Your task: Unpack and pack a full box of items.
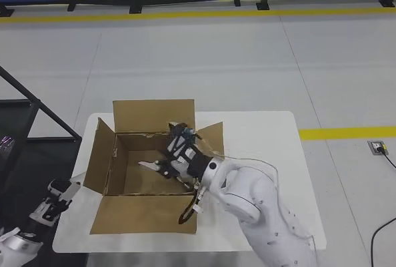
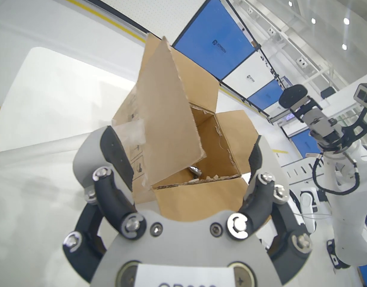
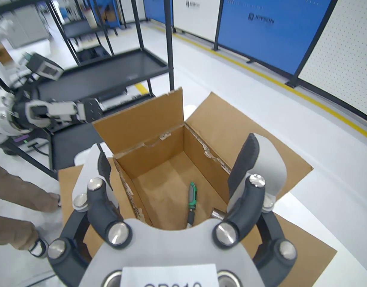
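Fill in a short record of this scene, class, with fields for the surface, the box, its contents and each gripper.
surface: white table
box: cardboard box, standing on the table, flaps open
contents seen: green-handled hand tool, lying on the box floor
right gripper: open, empty, above the box opening
left gripper: open, empty, off to one side of the box, apart from it
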Controlling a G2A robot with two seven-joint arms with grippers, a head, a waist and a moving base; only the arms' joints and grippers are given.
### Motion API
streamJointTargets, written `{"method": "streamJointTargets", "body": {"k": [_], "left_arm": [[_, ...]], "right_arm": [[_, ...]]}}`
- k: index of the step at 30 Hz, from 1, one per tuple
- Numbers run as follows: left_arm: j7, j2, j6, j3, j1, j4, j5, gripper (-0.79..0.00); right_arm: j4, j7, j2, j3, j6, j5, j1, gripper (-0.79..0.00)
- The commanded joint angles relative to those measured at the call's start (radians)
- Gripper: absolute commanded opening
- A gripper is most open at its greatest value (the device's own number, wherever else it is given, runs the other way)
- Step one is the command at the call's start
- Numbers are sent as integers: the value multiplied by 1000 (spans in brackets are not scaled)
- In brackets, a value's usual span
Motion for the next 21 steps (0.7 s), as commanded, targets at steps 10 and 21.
{"method": "streamJointTargets", "body": {"k": [10,21], "left_arm": [[-212,11,32,120,-79,-53,55,0],[-396,21,120,221,-189,0,-39,0]], "right_arm": [[-57,-94,27,148,-149,205,-130,0],[-33,-67,46,276,-106,604,-199,0]]}}
